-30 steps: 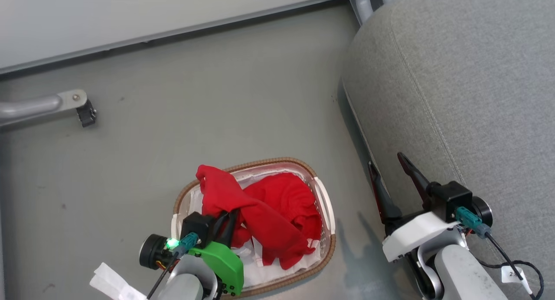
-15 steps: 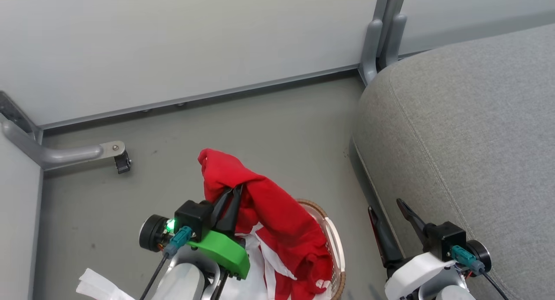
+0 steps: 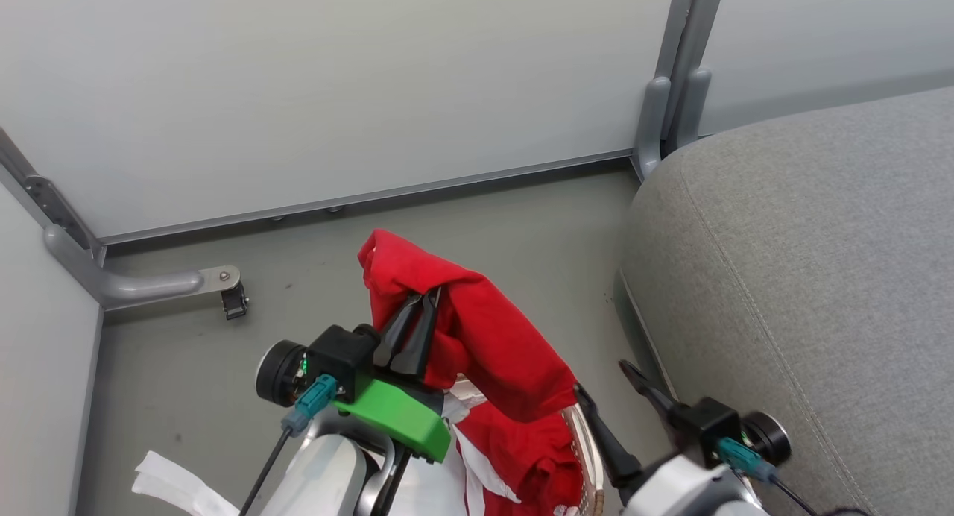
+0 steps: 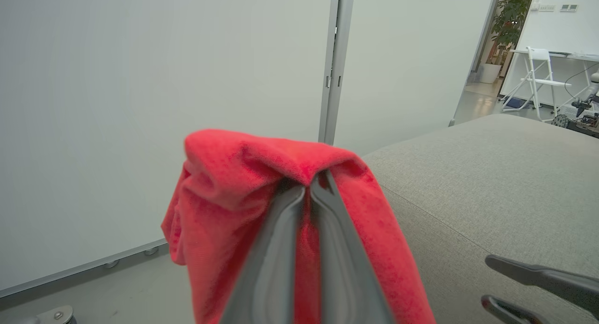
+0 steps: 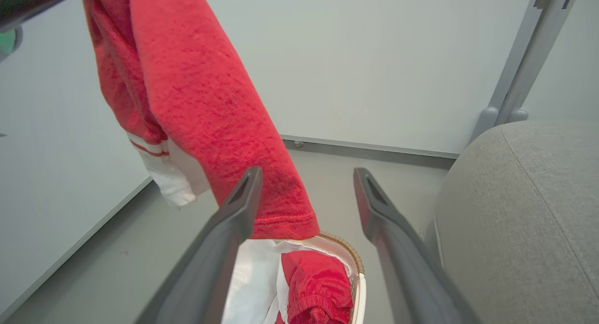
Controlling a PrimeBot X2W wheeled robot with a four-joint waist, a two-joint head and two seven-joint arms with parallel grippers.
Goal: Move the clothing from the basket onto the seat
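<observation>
Grey floor (image 3: 484,225) bearing the basket (image 5: 348,251), just beside the seat (image 3: 805,277).

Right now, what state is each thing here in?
Left gripper, shut on the hanging garment.
Right gripper, open, holding nothing.
Hanging garment, draped from the left gripper above the basket.
Other garment, lying bunched in the basket.
Basket, not yet emptied.
Seat, no clothing on the part in view.

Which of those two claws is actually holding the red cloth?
The left gripper, the one on the green mount: its fingers are pinched shut on the red clothing. The right gripper stands open, gripping nothing, near the seat.
</observation>
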